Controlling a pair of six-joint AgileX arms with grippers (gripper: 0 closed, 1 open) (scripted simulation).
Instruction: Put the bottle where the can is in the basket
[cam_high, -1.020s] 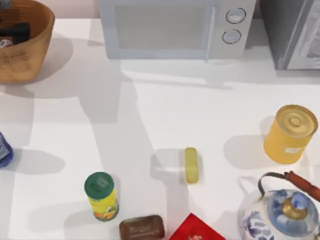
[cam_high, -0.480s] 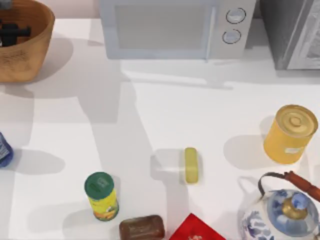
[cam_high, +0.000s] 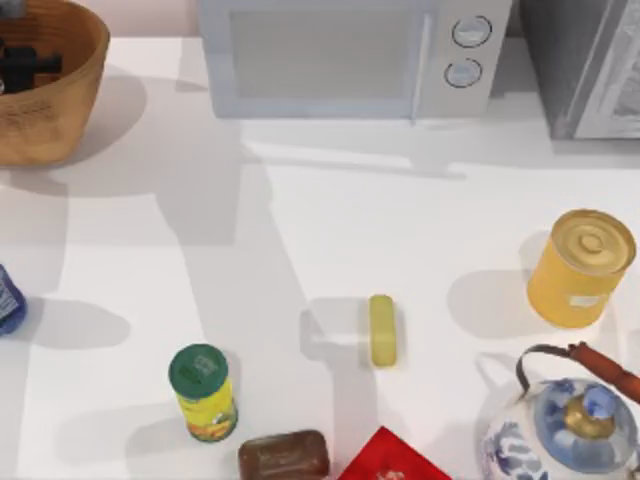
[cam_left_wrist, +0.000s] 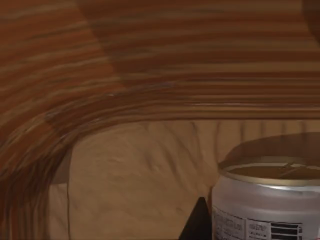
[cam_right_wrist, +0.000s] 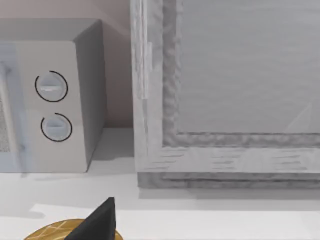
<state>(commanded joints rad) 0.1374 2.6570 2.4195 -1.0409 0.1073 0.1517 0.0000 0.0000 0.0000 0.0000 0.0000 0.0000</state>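
The left gripper is inside the basket, at the far left corner of the table. From above it appears as a dark shape over the basket floor, and I cannot tell if its fingers are wide or narrow. In the left wrist view one dark fingertip is just beside the can; I cannot tell whether they touch. The can stands upright on the basket floor, long axis vertical, its dull gold top facing up. Its silver-white side carries small print and a barcode, too small to read.

The bottle stands at the left edge of the table, well apart from the basket, seen only in part; its blue body has a label that cannot be read.

The right arm is parked near the yellow tin, and one dark fingertip shows in the right wrist view above the tin's gold lid, facing the microwave. I cannot tell how wide this gripper is
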